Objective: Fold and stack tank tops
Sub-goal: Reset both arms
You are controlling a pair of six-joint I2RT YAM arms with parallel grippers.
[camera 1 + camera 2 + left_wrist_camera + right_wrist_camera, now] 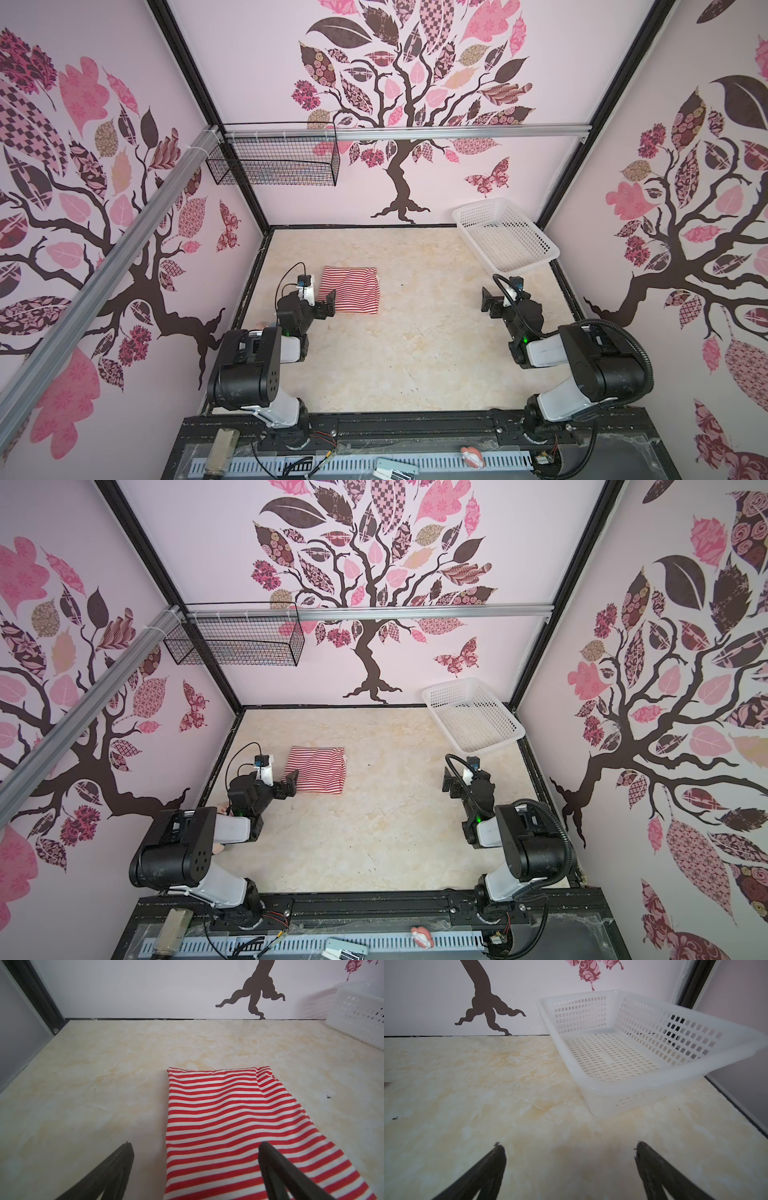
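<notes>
Left of the table's middle: tank tops (350, 290) (228, 1126) lie folded in one flat striped pile on the table (395, 353). I cannot tell how many layers it has.
Pile shape: roughly square in both top views, with its edges fairly well lined up and some layered folds showing on the side toward the middle.
Long axis: in the left wrist view it seems to run away from the robot toward the back wall. The top views make this less certain.
Left claw (326, 305) (195, 1145): jaws wide apart and gripping nothing. It sits at the pile's near-left corner, with one fingertip over the cloth and the other over bare table, so the pile's left edge runs between them. Whether the fingertip touches the cloth cannot be told.
Bearing: from the left claw, the pile lies ahead and toward the table's middle.
Nearer arm: the left one by far, as it is already at the pile.
Right claw (490, 303) (568, 1145): jaws wide apart with nothing between them, over bare table on the right side and well apart from the pile.
Basket (552, 251) (643, 1082): at the far right corner, ahead of the right claw, with nothing in it.
Step, as I judge it: no loose top is in view, so the folding and stacking looks finished or close to it. Any last tidying would fall to the left arm.
Risk: a claw shutting on that corner could drag the thin layers out of line.
</notes>
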